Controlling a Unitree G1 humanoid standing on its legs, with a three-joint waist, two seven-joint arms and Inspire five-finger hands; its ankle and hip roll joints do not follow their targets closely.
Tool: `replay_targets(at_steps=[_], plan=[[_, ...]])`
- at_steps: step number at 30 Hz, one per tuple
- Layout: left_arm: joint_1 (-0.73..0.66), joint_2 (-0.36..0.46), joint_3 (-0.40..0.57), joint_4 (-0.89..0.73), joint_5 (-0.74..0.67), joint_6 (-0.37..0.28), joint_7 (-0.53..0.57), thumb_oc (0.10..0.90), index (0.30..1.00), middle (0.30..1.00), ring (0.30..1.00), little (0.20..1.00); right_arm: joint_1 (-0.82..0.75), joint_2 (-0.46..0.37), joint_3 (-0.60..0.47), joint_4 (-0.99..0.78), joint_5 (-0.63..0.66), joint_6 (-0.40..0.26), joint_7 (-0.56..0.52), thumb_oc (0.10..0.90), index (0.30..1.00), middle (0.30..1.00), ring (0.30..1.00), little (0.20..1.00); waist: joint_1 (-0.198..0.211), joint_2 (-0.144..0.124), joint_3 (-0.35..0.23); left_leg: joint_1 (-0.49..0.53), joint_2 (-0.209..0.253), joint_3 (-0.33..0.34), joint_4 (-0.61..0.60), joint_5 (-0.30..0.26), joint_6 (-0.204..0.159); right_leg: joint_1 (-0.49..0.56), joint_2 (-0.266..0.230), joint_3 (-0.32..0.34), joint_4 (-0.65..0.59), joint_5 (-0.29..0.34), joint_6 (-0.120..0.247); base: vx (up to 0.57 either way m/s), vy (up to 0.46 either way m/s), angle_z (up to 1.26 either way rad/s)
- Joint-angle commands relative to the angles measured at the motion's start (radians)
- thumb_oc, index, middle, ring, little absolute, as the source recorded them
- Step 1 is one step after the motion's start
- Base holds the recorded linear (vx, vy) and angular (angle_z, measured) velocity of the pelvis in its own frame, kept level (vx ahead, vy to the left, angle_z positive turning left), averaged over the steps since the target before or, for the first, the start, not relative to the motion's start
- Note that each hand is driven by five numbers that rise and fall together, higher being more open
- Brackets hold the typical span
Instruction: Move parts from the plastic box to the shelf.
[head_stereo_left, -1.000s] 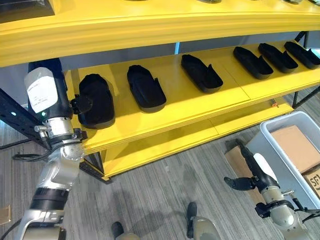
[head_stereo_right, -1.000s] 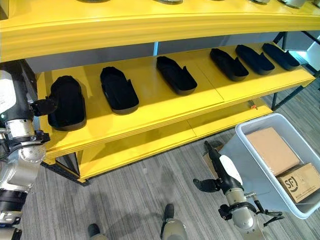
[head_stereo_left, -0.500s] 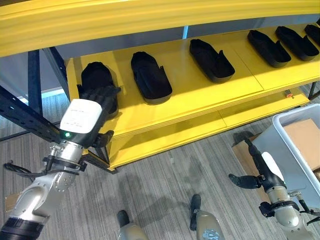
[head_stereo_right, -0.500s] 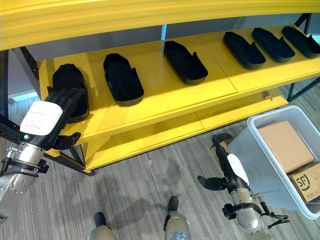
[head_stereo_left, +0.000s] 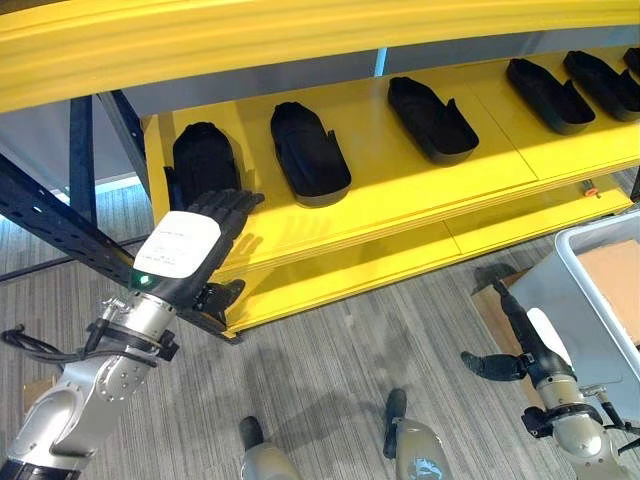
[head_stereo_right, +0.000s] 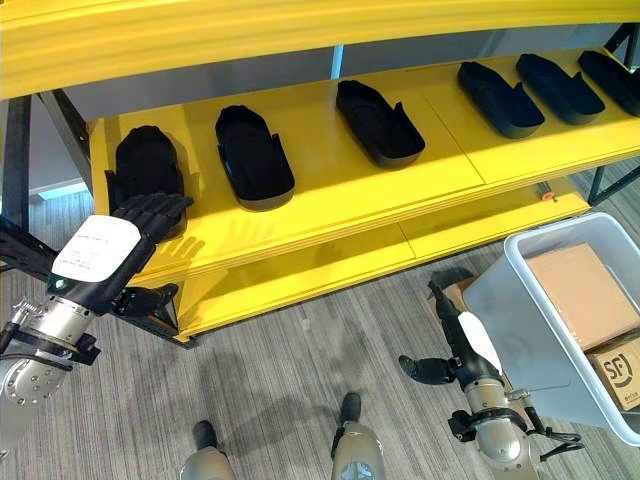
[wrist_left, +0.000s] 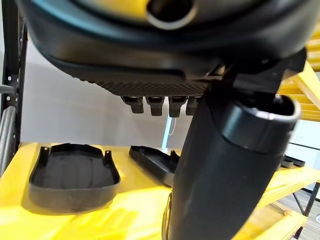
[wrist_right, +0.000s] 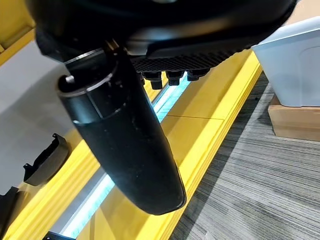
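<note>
Your left hand (head_stereo_left: 190, 250) hangs empty, fingers straight, just before the leftmost black part (head_stereo_left: 203, 160) on the yellow shelf (head_stereo_left: 390, 190) (the placing looks done), right hand (head_stereo_left: 527, 345) relaxed by the plastic box (head_stereo_right: 540, 300) for another.

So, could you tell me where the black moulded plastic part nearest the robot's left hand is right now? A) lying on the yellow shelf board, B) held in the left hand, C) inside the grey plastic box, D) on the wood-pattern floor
A: the black moulded plastic part lies on the yellow shelf board, and the open left hand is in front of it, holding nothing.
</note>
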Motion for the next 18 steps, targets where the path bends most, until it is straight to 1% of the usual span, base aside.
replay_targets(at_steps=[1,3,10,12,18], plan=[[-0.057,-0.014,0.056,0.068,-0.043,0.011,0.041,0.9,1.0,1.0,1.0,1.0,-0.046,-0.02,-0.089,-0.079,0.025,-0.048,-0.032,0.9,1.0,1.0,1.0,1.0,-0.02,-0.012,-0.075,-0.044,0.031,-0.001,-0.005,0.12,0.026,0.056,-0.046,0.072,0.152,-0.133,0.032,0.0,0.0,0.0],[-0.074,-0.021,0.036,0.101,-0.052,0.011,0.04,0.9,1.0,1.0,1.0,1.0,-0.049,-0.021,-0.087,-0.074,0.026,-0.047,-0.032,0.9,1.0,1.0,1.0,1.0,-0.02,-0.011,-0.074,-0.044,0.031,0.0,-0.005,0.12,0.026,0.056,-0.046,0.071,0.153,-0.134,0.032,0.0,0.0,0.0],[-0.136,-0.089,-0.027,0.237,-0.055,0.041,0.038,0.9,1.0,1.0,1.0,1.0,-0.058,-0.013,-0.08,-0.063,0.029,-0.042,-0.026,0.9,1.0,1.0,1.0,1.0,-0.024,-0.016,-0.075,-0.048,0.036,0.001,0.006,0.115,0.028,0.051,-0.044,0.075,0.16,-0.136,0.03,0.0,-0.001,-0.01],[-0.151,-0.095,-0.035,0.261,-0.038,0.056,0.04,0.9,1.0,1.0,1.0,1.0,-0.059,-0.014,-0.078,-0.062,0.029,-0.039,-0.025,0.9,1.0,1.0,1.0,1.0,-0.026,-0.017,-0.075,-0.049,0.038,0.001,0.008,0.114,0.027,0.049,-0.045,0.076,0.162,-0.135,0.03,0.0,0.0,0.0],[-0.202,-0.118,-0.071,0.315,-0.035,0.066,0.044,0.9,1.0,1.0,1.0,1.0,-0.063,-0.014,-0.072,-0.055,0.03,-0.035,-0.026,0.9,1.0,1.0,1.0,1.0,-0.029,-0.019,-0.076,-0.052,0.037,0.003,0.012,0.113,0.026,0.047,-0.045,0.076,0.165,-0.135,0.03,0.0,0.0,0.0]])
